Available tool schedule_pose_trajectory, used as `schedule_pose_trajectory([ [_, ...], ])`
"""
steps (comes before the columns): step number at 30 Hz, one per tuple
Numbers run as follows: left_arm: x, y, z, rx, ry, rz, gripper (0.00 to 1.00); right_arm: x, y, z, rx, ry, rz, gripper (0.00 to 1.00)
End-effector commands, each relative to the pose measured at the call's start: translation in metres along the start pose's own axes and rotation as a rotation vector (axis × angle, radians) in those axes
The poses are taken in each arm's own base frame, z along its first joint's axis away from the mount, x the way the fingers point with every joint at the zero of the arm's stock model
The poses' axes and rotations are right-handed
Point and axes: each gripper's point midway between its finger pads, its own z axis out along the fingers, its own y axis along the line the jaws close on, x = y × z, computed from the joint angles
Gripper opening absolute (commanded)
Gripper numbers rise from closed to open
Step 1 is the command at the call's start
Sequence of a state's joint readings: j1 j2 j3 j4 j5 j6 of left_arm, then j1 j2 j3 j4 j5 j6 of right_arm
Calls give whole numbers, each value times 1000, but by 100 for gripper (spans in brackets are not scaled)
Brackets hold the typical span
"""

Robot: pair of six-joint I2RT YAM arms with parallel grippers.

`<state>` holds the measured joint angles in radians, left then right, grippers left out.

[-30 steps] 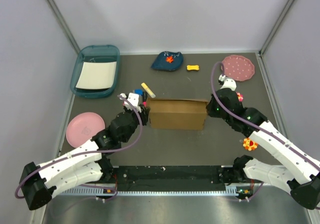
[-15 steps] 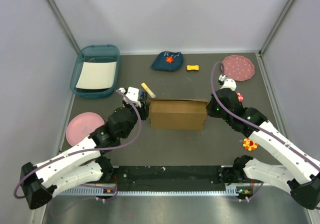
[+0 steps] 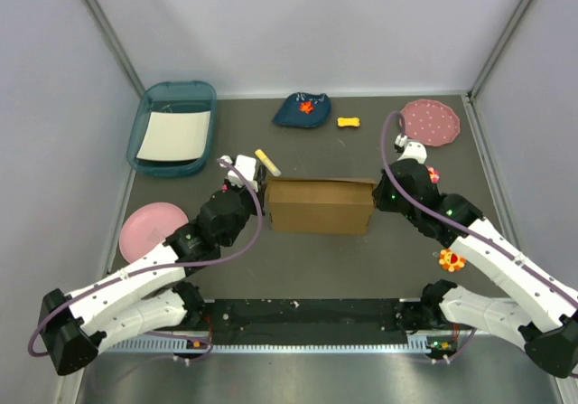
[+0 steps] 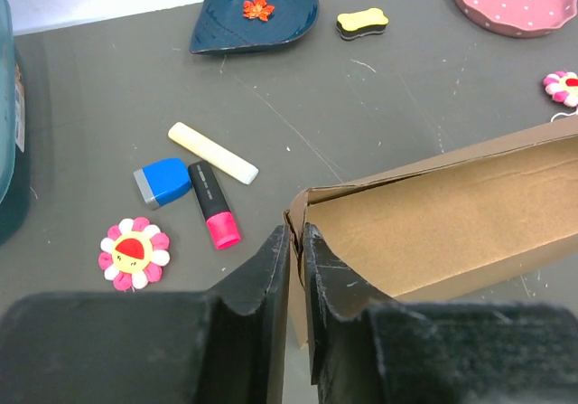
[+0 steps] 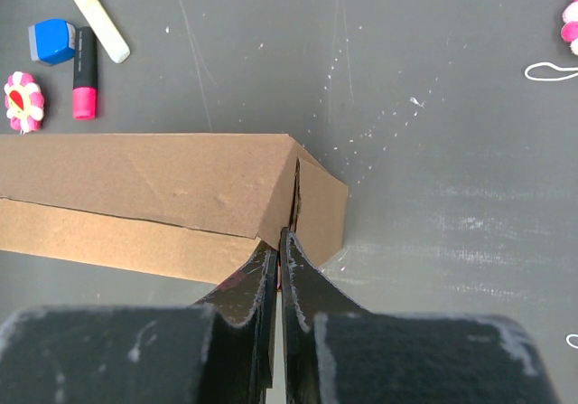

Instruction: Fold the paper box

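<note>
As the overhead view shows it, the paper box (image 3: 321,206) lies mid-table with its long axis running left to right, squarely between the arms. The left gripper (image 3: 259,190) meets its left end and the right gripper (image 3: 377,195) its right end, each about equally near.

From the left wrist, the box runs off to the claw's right. The fingers (image 4: 271,273) are drawn nearly together, pinching the upright edge of the end wall.

From the right wrist, the box stretches away leftward. The fingers (image 5: 262,273) are clenched tight, tips at the end seam. Whether cardboard is caught there I cannot tell.
</note>
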<state>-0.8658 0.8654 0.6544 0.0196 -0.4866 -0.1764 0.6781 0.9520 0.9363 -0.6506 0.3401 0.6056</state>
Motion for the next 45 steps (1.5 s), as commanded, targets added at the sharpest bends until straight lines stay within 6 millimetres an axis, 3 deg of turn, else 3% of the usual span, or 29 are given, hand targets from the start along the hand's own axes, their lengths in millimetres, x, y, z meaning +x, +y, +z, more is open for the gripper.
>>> schedule_pose_trajectory([
  [1, -18, -7, 3, 27, -33, -8, 15, 18, 0, 0, 6, 75, -26, 0],
  [5, -13, -12, 4, 55, -24, -18, 6, 18, 0, 0, 6, 75, -29, 0],
  [6, -11, -13, 4, 61, -19, -17, 0, 18, 0, 0, 6, 75, -29, 0],
  [14, -3, -21, 3, 105, -20, -41, 0, 19, 1, 1, 4, 80, -26, 0],
  [23, 42, -26, 2, 147, 70, -77, 0, 23, -2, 1, 10, 88, -29, 0],
  [26, 59, -23, 0, 136, 98, -80, 0, 23, -2, 2, 13, 86, -31, 0],
  [40, 83, 19, -4, -44, 123, 10, 0, 26, -6, 2, 20, 86, -36, 0],
  [45, 89, 24, -3, -77, 149, 28, 0, 27, -6, 2, 22, 87, -36, 0],
])
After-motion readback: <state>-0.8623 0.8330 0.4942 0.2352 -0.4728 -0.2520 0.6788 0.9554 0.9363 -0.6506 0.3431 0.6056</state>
